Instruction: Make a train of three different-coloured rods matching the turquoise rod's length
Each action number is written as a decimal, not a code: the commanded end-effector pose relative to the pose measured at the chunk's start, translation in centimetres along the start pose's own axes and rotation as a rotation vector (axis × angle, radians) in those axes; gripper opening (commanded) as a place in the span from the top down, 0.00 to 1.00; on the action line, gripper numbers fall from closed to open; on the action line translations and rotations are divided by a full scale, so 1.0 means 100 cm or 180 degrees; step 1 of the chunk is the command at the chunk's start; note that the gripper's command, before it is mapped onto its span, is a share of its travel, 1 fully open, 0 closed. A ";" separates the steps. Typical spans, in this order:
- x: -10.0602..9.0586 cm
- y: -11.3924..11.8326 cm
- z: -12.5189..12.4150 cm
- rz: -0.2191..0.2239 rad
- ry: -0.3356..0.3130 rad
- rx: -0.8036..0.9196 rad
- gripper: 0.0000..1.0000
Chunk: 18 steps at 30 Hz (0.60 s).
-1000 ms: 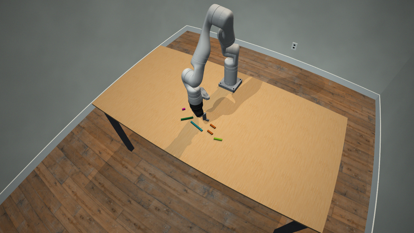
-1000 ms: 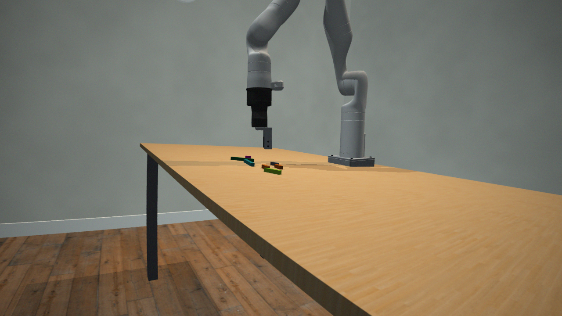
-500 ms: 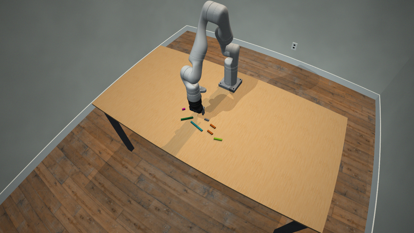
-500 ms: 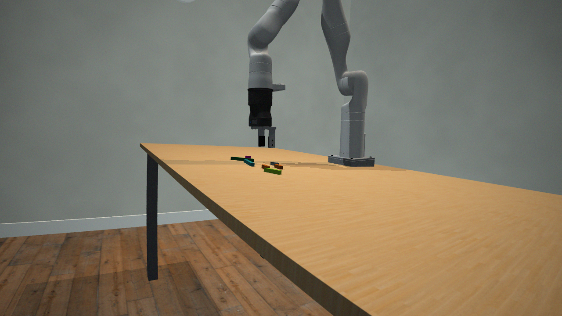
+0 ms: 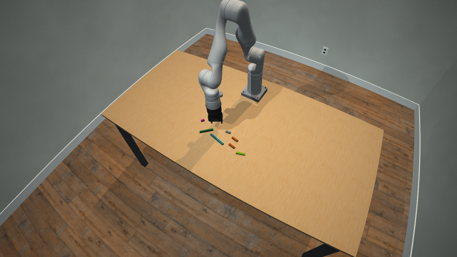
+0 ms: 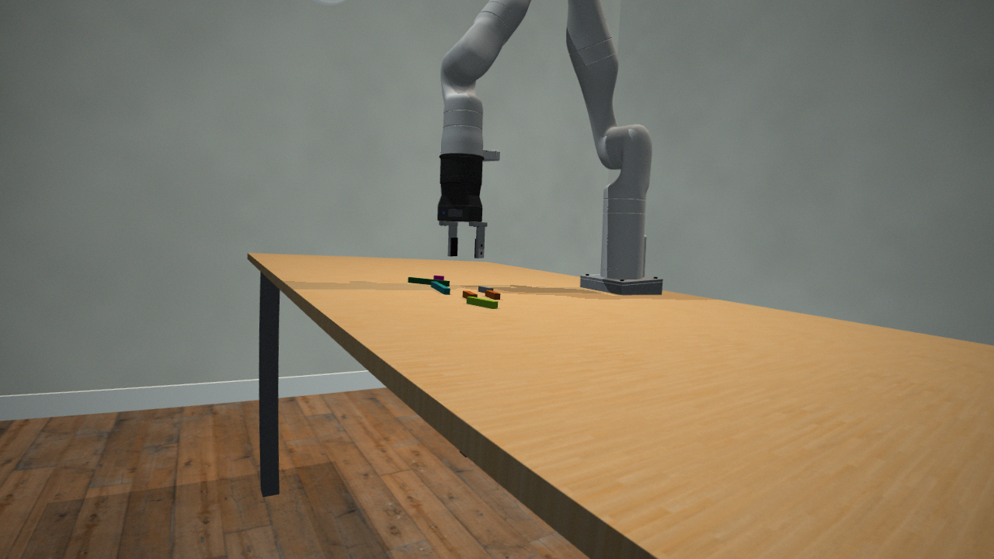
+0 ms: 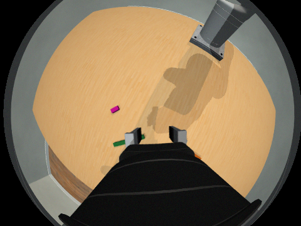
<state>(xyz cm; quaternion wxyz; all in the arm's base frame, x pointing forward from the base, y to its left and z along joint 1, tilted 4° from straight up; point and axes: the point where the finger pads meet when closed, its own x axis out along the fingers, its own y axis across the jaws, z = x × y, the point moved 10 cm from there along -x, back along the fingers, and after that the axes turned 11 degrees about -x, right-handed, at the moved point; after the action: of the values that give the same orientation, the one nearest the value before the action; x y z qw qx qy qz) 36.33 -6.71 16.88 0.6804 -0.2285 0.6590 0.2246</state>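
gripper [image 5: 216,121] [image 6: 466,256] [image 7: 155,132] above table [image 5: 287,134] [image 6: 590,333] [image 7: 94,63], fingers wide apart, nothing between them; seven rods lie flat on the tabletop, all separate, no train made; turquoise rod [image 5: 216,139] [image 6: 439,286] diagonal, near one end of green rod [image 5: 206,130] [image 6: 417,279] [image 7: 119,143], hidden in wrist view; magenta rod [image 5: 202,120] [image 6: 438,278] [image 7: 115,109] off by itself on the other side of green; grey rod [image 5: 228,131] [image 6: 485,289] near the first orange rod [image 5: 234,139] [image 6: 492,294]; second orange rod [image 5: 231,145] [image 6: 470,294] just beside it, between turquoise and first orange; lime rod [image 5: 240,153] [image 6: 481,302] past second orange, farthest from gripper; wrist view shows green partly behind a finger, plus a bit of orange past the gripper body, can't tell which one; arm base [image 5: 264,90] [image 6: 655,286] [image 7: 195,35] bolted on tabletop, well apart from the rods

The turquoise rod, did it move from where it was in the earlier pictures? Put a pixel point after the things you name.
No, the turquoise rod [image 5: 216,139] [image 6: 439,286] lies the same way beside the green rod [image 5: 206,130] [image 6: 417,280] [image 7: 119,143].
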 end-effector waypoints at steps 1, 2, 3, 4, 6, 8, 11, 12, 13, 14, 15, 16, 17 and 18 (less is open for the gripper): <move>-0.002 -0.005 -0.004 -0.0036 -0.0024 -0.0198 0.00; -0.002 -0.006 -0.004 -0.0045 -0.0030 -0.0268 0.00; -0.003 -0.006 -0.005 -0.0049 -0.0032 -0.0334 0.00; -0.003 -0.007 -0.006 -0.0050 -0.0034 -0.0397 0.00; -0.003 -0.008 -0.006 -0.0060 -0.0041 -0.0509 0.00; -0.004 -0.009 -0.007 -0.0068 -0.0045 -0.0606 0.00; -0.004 -0.010 -0.007 -0.0077 -0.0051 -0.0721 0.00; -0.005 -0.011 -0.008 -0.0079 -0.0052 -0.0753 0.00; -0.005 -0.011 -0.008 -0.0081 -0.0053 -0.0780 0.00; -0.005 -0.011 -0.008 -0.0081 -0.0053 -0.0780 0.00; -0.005 -0.011 -0.008 -0.0081 -0.0053 -0.0780 0.00; -0.005 -0.011 -0.008 -0.0076 -0.0051 -0.0804 0.00; -0.005 -0.011 -0.008 -0.0082 -0.0054 -0.0825 0.00; -0.005 -0.011 -0.008 -0.0087 -0.0056 -0.0843 0.00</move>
<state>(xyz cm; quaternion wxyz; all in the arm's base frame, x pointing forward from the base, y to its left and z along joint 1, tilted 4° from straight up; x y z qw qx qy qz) 36.36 -7.90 17.26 0.6544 -0.3147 0.6194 0.2985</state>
